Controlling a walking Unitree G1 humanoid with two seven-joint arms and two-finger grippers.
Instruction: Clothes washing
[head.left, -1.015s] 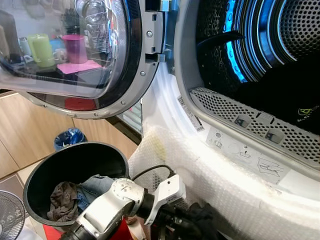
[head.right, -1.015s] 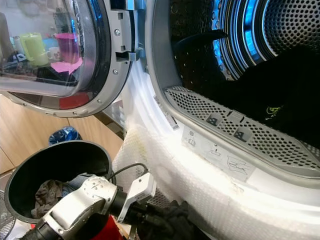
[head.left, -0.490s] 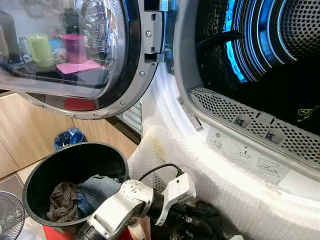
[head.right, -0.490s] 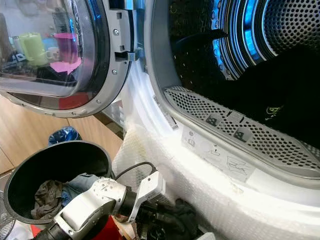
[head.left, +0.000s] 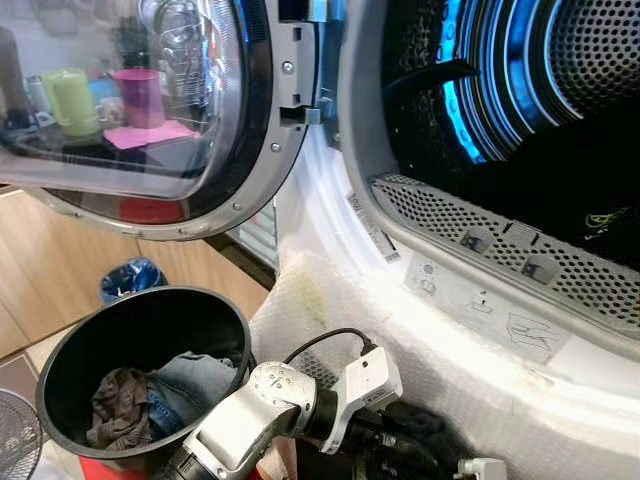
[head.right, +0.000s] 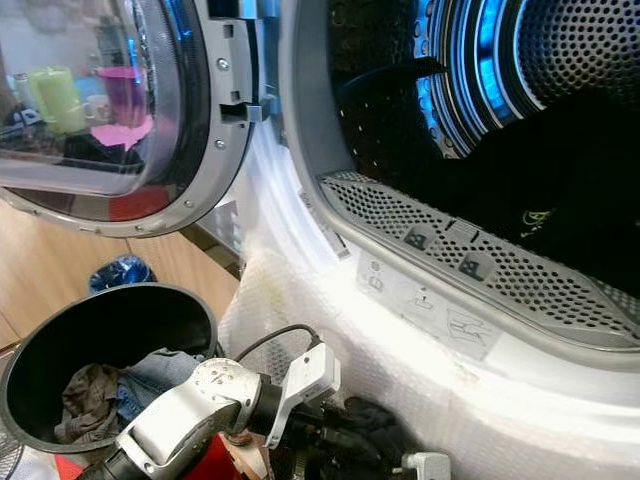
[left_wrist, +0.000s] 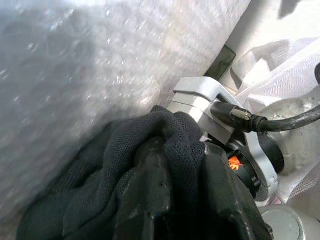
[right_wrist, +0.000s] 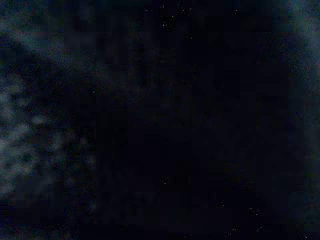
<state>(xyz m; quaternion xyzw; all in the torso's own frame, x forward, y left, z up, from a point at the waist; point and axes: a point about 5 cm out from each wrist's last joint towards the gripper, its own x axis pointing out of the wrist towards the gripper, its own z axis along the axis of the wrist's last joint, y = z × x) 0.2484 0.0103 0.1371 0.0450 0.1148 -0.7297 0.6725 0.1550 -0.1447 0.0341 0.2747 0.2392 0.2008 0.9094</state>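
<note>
Black garment (left_wrist: 150, 165) pinched in the left gripper (left_wrist: 175, 200) below the drum (head.left: 520, 100) rim, loading step, next lift it in.

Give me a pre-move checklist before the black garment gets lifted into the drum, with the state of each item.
1. Door swung wide open, off the opening: ok.
2. Left tool low in front of the machine, its fingers wrapped in the black garment: ok.
3. Garment fully gathered, nothing trailing: cannot tell, its lower part runs out of the picture.
4. Room in the drum: ok, though dark clothes already lie inside.
5. Path over the perforated lip free: ok.
6. Black bin beside the left arm holds more clothes: ok, more to load.
7. Right tool state: cannot tell, its wrist view is too dark.
</note>
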